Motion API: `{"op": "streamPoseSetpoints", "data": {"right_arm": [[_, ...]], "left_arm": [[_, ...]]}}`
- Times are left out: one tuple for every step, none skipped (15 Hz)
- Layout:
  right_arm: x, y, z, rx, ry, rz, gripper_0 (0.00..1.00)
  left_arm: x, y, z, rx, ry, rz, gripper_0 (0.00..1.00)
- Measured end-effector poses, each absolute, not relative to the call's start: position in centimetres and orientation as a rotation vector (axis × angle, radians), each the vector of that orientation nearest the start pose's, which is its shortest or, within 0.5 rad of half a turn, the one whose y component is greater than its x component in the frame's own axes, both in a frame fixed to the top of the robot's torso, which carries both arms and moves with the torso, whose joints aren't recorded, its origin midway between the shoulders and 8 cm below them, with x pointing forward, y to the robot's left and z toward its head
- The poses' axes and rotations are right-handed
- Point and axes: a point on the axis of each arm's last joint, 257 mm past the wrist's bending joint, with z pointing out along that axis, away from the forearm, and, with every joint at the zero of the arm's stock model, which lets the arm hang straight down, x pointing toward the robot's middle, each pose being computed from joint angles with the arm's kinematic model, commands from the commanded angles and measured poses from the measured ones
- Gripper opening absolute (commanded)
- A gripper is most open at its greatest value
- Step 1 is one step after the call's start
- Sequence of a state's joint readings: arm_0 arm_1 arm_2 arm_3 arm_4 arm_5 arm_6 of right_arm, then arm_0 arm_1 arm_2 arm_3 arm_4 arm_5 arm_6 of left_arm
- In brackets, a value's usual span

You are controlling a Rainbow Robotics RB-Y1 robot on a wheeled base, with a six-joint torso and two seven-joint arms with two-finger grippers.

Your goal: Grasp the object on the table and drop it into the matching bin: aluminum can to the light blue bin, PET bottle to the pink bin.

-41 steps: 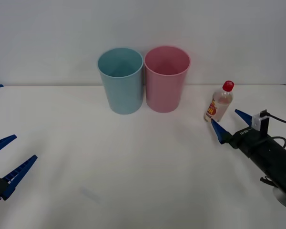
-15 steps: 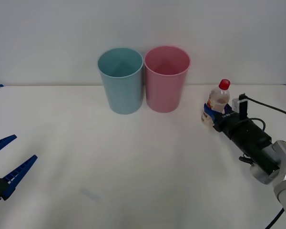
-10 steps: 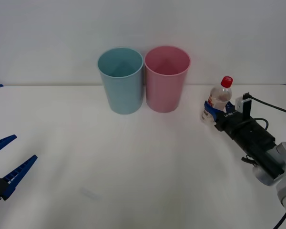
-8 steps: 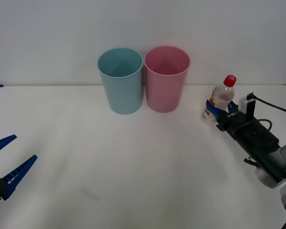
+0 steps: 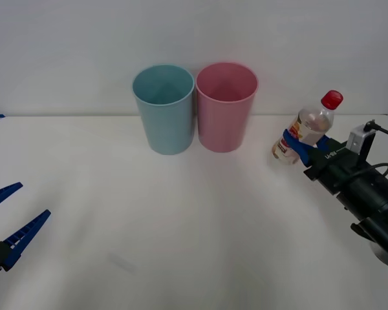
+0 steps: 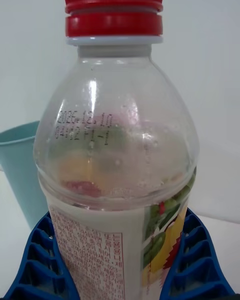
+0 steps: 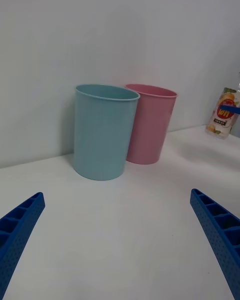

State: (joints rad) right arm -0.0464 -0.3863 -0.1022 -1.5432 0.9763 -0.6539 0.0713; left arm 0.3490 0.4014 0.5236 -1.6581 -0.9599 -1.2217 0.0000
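Note:
The small clear PET bottle (image 5: 308,132), with its red cap and red-yellow label, hangs tilted above the white table (image 5: 181,226) at the right. My right gripper (image 5: 299,146) is shut on its lower body. In the right wrist view the bottle (image 6: 117,180) stands close up between the blue fingers (image 6: 42,260). The pink bin (image 5: 226,106) stands upright at the back centre, left of the bottle. Touching its left side is the light blue bin (image 5: 165,108). My left gripper (image 5: 35,199) waits open, raised at the near left, holding nothing.
From the left wrist view, the light blue bin (image 7: 105,130), the pink bin (image 7: 150,125) and the held bottle (image 7: 224,114) are all far ahead of the open left gripper (image 7: 116,195). A white wall rises behind the table.
My right gripper has moved in around the bottle, shut on it and lifted it off the table, tilting it and carrying it up and right. The left arm has not moved.

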Motion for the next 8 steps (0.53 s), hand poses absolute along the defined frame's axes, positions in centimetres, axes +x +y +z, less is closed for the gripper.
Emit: {"op": "streamPoseSetpoints", "data": {"right_arm": [[50.7,-22.3,-13.3,-0.353,1.365,0.542,0.00],[50.2,-21.8,-12.2,-0.361,1.357,0.573,0.00],[49.8,-21.4,-11.1,-0.368,1.349,0.602,0.00],[49.5,-21.1,-10.2,-0.372,1.342,0.624,0.00],[49.3,-20.7,-9.1,-0.377,1.334,0.647,0.00],[49.1,-20.4,-8.0,-0.379,1.328,0.672,0.00],[49.1,-20.1,-7.0,-0.384,1.322,0.688,0.00],[49.2,-19.8,-6.1,-0.390,1.318,0.702,0.00]], "left_arm": [[34.2,33.0,-16.9,0.465,1.441,-0.567,1.00],[34.2,33.0,-16.9,0.465,1.441,-0.567,1.00],[34.2,33.0,-16.9,0.465,1.441,-0.567,1.00],[34.2,33.0,-16.9,0.465,1.441,-0.567,1.00],[34.2,33.0,-16.9,0.465,1.441,-0.567,1.00],[34.2,33.0,-16.9,0.465,1.441,-0.567,1.00],[34.2,33.0,-16.9,0.465,1.441,-0.567,1.00],[34.2,33.0,-16.9,0.465,1.441,-0.567,1.00]]}}
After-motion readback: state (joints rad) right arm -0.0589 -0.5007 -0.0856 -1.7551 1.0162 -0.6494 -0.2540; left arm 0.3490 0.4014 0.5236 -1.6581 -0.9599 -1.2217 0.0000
